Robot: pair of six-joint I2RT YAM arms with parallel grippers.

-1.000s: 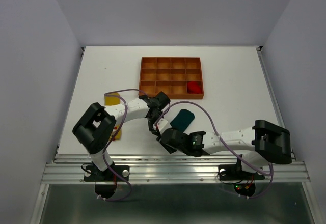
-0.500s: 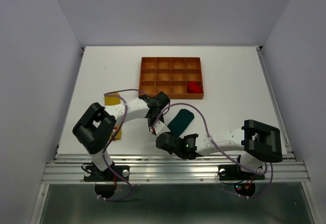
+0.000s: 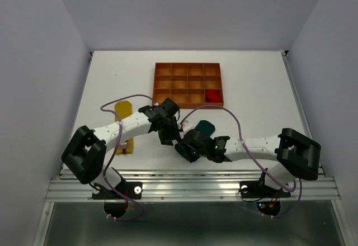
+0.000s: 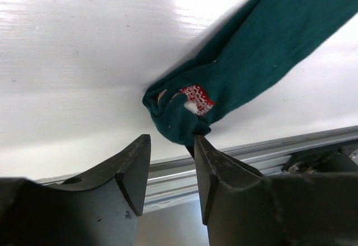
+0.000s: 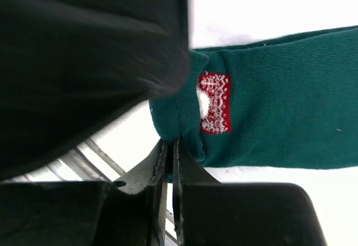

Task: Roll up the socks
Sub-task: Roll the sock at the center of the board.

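The dark teal-green sock [image 3: 205, 127] lies flat near the table's front, its near end bunched with the red-and-white patch [image 5: 215, 103] showing. My right gripper [image 5: 170, 146] is shut on the edge of that bunched end [image 4: 178, 114]. My left gripper [image 4: 170, 145] stands open just beside the same end with nothing between its jaws. In the top view the two grippers [image 3: 169, 136] [image 3: 180, 143] meet at the sock's near end. The red sock [image 3: 212, 95] sits bundled in a tray compartment. The yellow sock [image 3: 123, 108] lies flat to the left, partly under my left arm.
The orange-brown compartmented tray [image 3: 161, 84] stands behind the grippers. The yellow sock's near end lies by the front left. The metal rail [image 3: 190, 181] runs along the table's near edge, close below the sock's bunched end.
My left gripper has opened and let go of the sock's end, rising a little. The right gripper has closed on the sock's bunched end.
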